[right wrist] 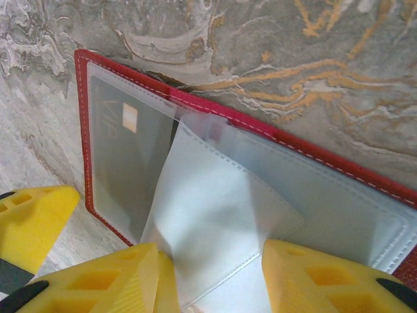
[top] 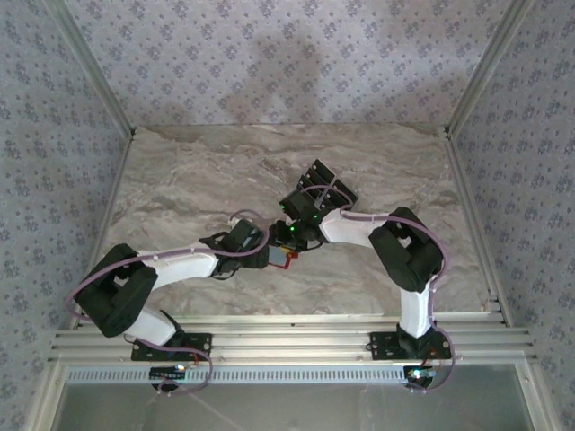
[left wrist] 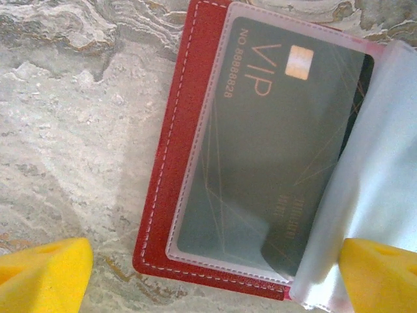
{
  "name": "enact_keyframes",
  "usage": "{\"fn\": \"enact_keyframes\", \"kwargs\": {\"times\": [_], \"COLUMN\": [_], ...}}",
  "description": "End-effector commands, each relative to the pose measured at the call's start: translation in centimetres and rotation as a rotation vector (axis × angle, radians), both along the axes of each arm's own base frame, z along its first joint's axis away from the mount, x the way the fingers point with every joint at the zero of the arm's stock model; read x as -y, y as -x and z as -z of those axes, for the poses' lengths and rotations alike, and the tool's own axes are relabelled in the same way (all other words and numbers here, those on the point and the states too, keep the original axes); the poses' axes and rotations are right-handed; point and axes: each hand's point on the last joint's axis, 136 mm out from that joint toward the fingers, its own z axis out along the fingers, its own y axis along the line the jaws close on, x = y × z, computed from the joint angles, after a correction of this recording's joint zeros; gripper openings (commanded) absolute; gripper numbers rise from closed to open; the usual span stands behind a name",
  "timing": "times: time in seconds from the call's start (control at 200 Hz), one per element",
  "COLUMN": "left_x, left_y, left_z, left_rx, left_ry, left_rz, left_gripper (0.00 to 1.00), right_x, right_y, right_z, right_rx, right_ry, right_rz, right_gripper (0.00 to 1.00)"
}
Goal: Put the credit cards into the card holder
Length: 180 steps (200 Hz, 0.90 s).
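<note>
**Open red card holder between two grippers, one card in its sleeve**

The overhead view shows a marbled tabletop (top: 198,171) with two white robot arms reaching in from the near edge. Their tips meet over a red card holder (top: 281,257). It lies about midway between the left and right edges, somewhat closer to the near edge than the far one.

The left wrist view shows the card holder (left wrist: 176,163) lying open and flat, with white stitching along its red border. A black credit card (left wrist: 273,150), printed "VIP" with a gold chip, sits inside a clear plastic sleeve. The left gripper (left wrist: 215,267) is spread wide and holds nothing. One yellow finger stands over bare tabletop and the other sits just beside a raised translucent sleeve page (left wrist: 384,150).

The right wrist view shows the right gripper (right wrist: 208,274) closed part way on that sleeve page (right wrist: 215,215). Its yellow fingers press the page from either side, so the page bows upward off the card holder (right wrist: 339,156). The card (right wrist: 124,156) shows in the sleeve beyond it.
</note>
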Motion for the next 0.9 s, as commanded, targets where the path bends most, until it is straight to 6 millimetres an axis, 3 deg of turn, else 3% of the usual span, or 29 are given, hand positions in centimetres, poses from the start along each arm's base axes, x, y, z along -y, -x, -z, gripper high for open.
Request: {"fn": "enact_keyframes", "kwargs": {"times": [0.0, 0.295, 0.485, 0.65, 0.79, 0.894], "left_x": [-0.1, 0.5, 0.4, -2.3, -5.6, -6.9], "left_y": [-0.3, -0.2, -0.5, -1.2, -1.6, -1.8], "left_z": [-0.1, -0.6, -3.9, -5.3, -4.2, -3.2], "left_rx": [0.005, 0.007, 0.078, 0.098, 0.048, 0.008], "left_ry": [-0.006, 0.027, 0.078, 0.096, 0.054, 0.032], "left_rz": [-0.019, -0.005, -0.011, -0.113, -0.208, -0.241], "left_gripper": [0.97, 0.97, 0.98, 0.99, 0.99, 0.99], "right_x": [1.8, 1.2, 1.0, 0.7, 0.2, -0.1], "right_y": [1.7, 0.6, -0.3, -0.8, -1.1, -1.3], "right_z": [1.7, 2.6, 2.3, 1.9, 1.7, 1.6], "right_rx": [-0.077, -0.105, -0.097, -0.095, -0.094, -0.094], "right_ry": [0.069, 0.019, -0.011, -0.023, -0.03, -0.034], "right_rz": [0.015, 0.047, 0.054, 0.043, 0.03, 0.019], "right_gripper": [0.48, 0.49, 0.49, 0.49, 0.49, 0.49]}}
